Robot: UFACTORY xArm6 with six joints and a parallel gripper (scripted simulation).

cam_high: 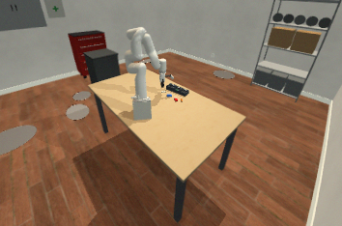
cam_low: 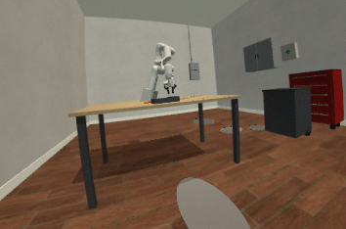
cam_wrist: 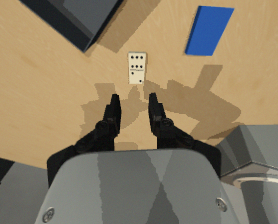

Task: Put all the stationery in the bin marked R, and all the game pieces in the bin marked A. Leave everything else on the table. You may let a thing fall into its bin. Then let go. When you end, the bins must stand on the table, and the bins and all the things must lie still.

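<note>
A cream domino (cam_wrist: 137, 67) with black pips lies flat on the table just ahead of my fingertips. My gripper (cam_wrist: 134, 102) (cam_high: 162, 81) (cam_low: 169, 89) hangs low over the table, its fingers partly apart with nothing between them. A flat blue rectangular piece (cam_wrist: 210, 30) lies to the upper right in the wrist view. A corner of the dark row of bins (cam_wrist: 75, 20) (cam_high: 177, 90) (cam_low: 163, 99) shows at the top left of the wrist view; its letters are out of that view. Small red pieces (cam_high: 177, 99) lie beside the bins.
The arm's white base (cam_high: 142, 108) stands on the wooden table (cam_high: 193, 140). A dark cabinet (cam_high: 102, 64) and a red tool chest (cam_high: 87, 43) stand behind the table. A metal shelf (cam_high: 295, 48) stands at the far right.
</note>
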